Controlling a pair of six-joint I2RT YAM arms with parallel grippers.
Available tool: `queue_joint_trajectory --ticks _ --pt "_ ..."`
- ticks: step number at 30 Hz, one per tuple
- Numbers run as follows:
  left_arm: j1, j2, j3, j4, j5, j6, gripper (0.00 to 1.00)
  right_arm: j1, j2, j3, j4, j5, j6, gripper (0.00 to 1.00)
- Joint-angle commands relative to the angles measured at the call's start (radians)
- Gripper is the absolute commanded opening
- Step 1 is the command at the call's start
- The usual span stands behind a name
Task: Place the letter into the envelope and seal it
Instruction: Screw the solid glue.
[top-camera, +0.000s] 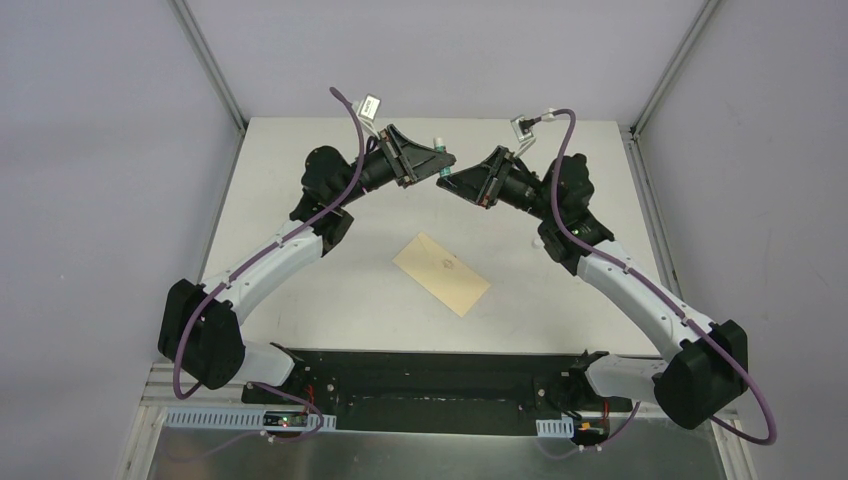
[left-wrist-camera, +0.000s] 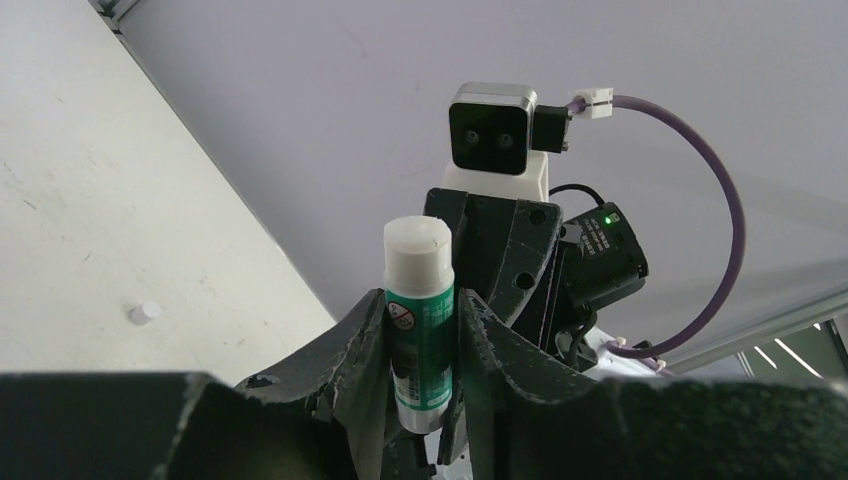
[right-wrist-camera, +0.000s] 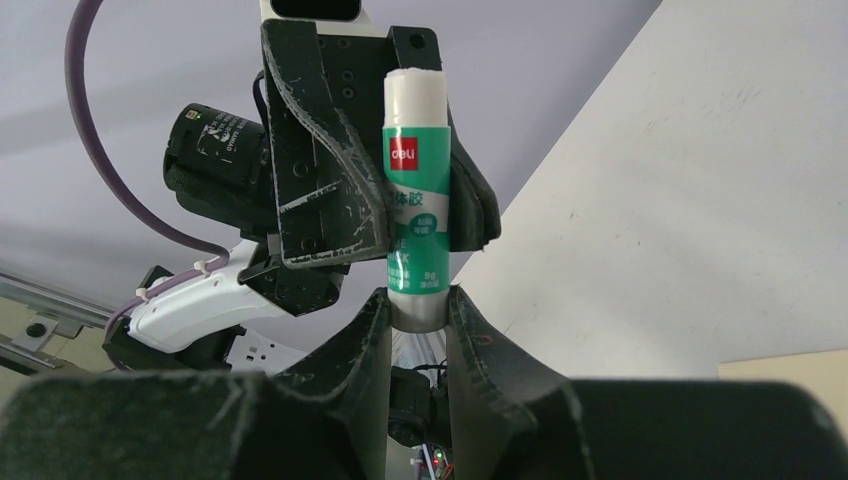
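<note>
The left arm and right arm both reach up and inward from their bases, elbows out. Their wrists meet nose to nose above the far middle of the worktop. A green-and-white glue stick is caught between them. The left fingers are clamped on its green body, with a white end standing clear of them. The right fingers are closed on the opposite end, so that in the right wrist view the stick runs straight out from them. From above, only a teal tip and a white tip show at the meeting point, so the stick's exact tilt is hard to judge.

The envelope lies flat at the centre of the worktop, well below and apart from both sets of fingers. Its long axis runs diagonally, from far-left to near-right. Its flap cannot be made out from above. A small white round piece sits alone on the worktop.
</note>
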Motion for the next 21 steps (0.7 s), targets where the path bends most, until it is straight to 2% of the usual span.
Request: queue_joint_trajectory --ticks 1,3,7,9,11,12,17,21 --pt "0.002 -0.026 0.011 0.011 0.027 0.018 0.31 0.006 -0.030 0.053 0.009 0.009 -0.026 0.06" --pt "0.002 -0.027 0.010 0.011 0.028 0.017 0.32 0.006 -0.031 0.055 0.003 0.008 -0.028 0.06" --pt "0.002 -0.027 0.009 0.011 0.026 0.016 0.25 0.006 -0.032 0.057 -0.008 0.011 -0.034 0.06" --pt "0.002 -0.027 0.010 0.011 0.028 0.016 0.16 0.006 -0.031 0.061 -0.020 0.013 -0.039 0.06" --pt "0.002 -0.024 0.009 0.011 0.029 0.015 0.00 0.007 -0.032 0.066 -0.042 0.019 -0.045 0.06" --pt "0.002 -0.026 0.006 0.010 0.027 0.014 0.00 0.006 -0.034 0.070 -0.059 0.026 -0.053 0.08" --pt "0.002 -0.045 -0.002 -0.024 -0.010 0.024 0.00 0.015 -0.052 0.112 -0.213 0.108 -0.134 0.32" --pt "0.002 -0.046 -0.001 -0.051 -0.033 0.028 0.00 0.031 -0.053 0.143 -0.276 0.140 -0.173 0.44"
